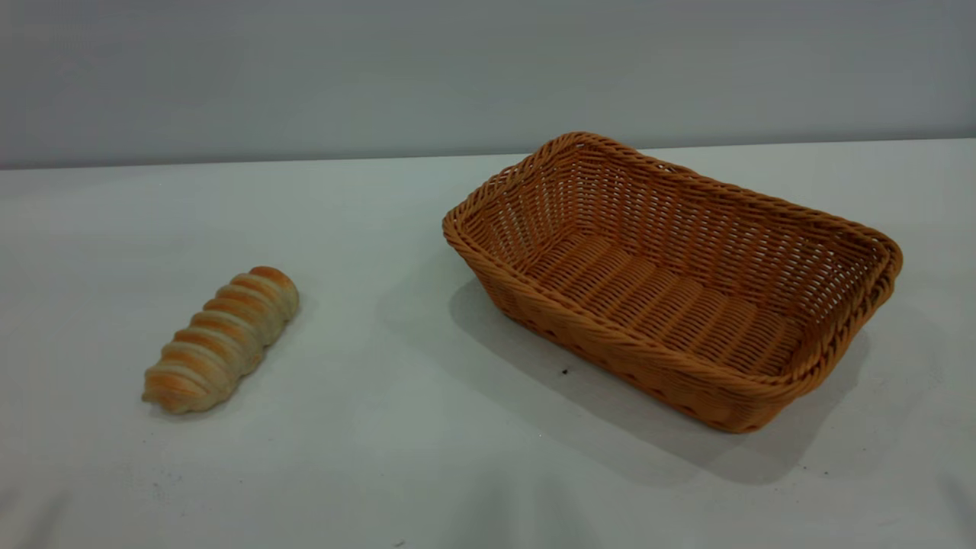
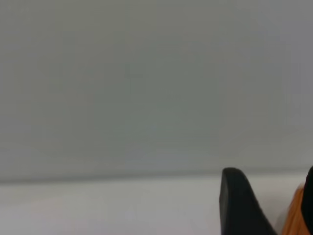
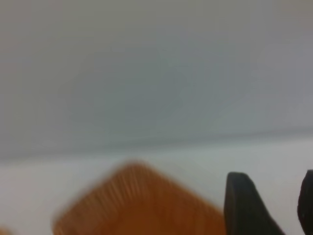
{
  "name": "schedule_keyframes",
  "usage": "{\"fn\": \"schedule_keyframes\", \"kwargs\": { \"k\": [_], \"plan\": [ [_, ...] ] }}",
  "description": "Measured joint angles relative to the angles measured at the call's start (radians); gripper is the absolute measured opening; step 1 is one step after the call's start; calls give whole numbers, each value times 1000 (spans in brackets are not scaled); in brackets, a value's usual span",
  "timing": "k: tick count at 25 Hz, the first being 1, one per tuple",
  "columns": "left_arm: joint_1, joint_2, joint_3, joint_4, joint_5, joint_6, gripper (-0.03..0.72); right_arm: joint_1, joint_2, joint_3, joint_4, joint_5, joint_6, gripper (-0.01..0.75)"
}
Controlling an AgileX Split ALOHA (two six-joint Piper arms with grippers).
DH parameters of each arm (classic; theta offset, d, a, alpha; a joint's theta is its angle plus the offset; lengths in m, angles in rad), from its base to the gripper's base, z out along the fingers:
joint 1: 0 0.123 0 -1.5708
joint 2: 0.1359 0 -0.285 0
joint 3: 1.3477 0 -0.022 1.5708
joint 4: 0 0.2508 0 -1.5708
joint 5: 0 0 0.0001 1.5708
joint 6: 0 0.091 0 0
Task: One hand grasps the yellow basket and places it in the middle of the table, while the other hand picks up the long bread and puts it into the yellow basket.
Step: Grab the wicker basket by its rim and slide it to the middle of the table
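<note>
The yellow basket (image 1: 671,282) is an orange-tan woven rectangle standing empty on the right half of the table (image 1: 396,427), turned at an angle. The long bread (image 1: 221,339) lies on the left half, ridged top up, well apart from the basket. Neither gripper shows in the exterior view. In the left wrist view my left gripper (image 2: 274,205) is open and empty, its black fingers (image 2: 239,205) high over the table, with an orange patch (image 2: 296,215) beyond them that I cannot identify. In the right wrist view my right gripper (image 3: 276,205) is open and empty, and the basket (image 3: 137,203) is a blur beside it.
A plain grey wall (image 1: 381,76) runs behind the table's far edge. A few tiny dark specks (image 1: 565,371) dot the tabletop near the basket's front wall.
</note>
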Motion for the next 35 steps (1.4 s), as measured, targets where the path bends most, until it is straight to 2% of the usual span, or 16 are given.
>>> {"fn": "schedule_keyframes", "kwargs": {
  "k": [4, 9, 13, 16, 19, 22, 27, 35],
  "plan": [
    [0, 286, -144, 0, 13, 103, 378, 0, 299, -20, 57, -5, -75, 257],
    [0, 620, -366, 0, 99, 250, 378, 0, 581, -118, 84, 34, -98, 275],
    [0, 860, -544, 0, 182, 291, 378, 0, 722, -193, 88, 57, -100, 358],
    [-3, 1003, -649, 1, 232, 303, 378, 0, 790, -229, 95, 57, -102, 456],
    [-17, 1092, -727, 1, 236, 315, 378, 0, 844, -246, 121, 55, -102, 531],
    [-50, 1146, -782, 1, 221, 350, 378, 0, 902, -249, 165, 40, -102, 561],
    [-88, 1203, -848, 1, 216, 391, 378, 0, 1006, -249, 210, 36, -101, 568],
    [-92, 1248, -881, 1, 192, 408, 378, 0, 1108, -251, 280, 33, -102, 568]
  ]
}}
